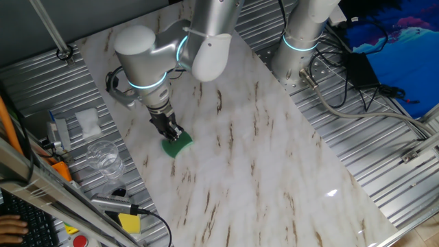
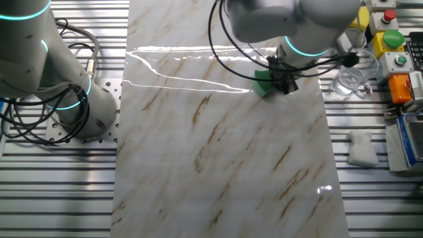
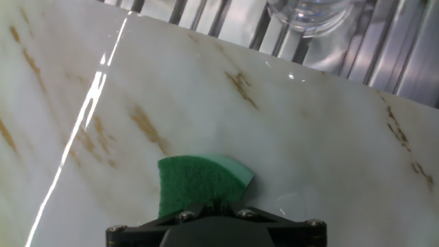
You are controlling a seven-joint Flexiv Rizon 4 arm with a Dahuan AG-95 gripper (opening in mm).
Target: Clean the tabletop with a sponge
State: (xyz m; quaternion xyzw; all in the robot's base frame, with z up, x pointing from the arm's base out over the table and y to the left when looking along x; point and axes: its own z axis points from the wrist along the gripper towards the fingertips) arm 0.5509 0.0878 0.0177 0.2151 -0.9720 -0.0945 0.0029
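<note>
The green sponge (image 1: 178,144) lies pressed flat on the white marble-look tabletop (image 1: 260,151), near its edge on the side of the clear glass. My gripper (image 1: 169,130) is shut on the sponge from above. In the other fixed view the sponge (image 2: 263,84) sticks out left of the gripper (image 2: 283,82) on the tabletop (image 2: 218,152). In the hand view the sponge (image 3: 200,182) sticks out ahead of the black gripper body on the tabletop (image 3: 288,137); the fingertips are hidden behind it.
A clear glass (image 1: 103,156) stands on the ribbed metal beside the slab, close to the gripper; it also shows in the other fixed view (image 2: 351,78) and the hand view (image 3: 309,14). A white folded cloth (image 1: 88,122), a yellow block (image 1: 128,222) and button boxes (image 2: 390,46) lie nearby. A second arm's base (image 1: 298,51) stands at the far edge.
</note>
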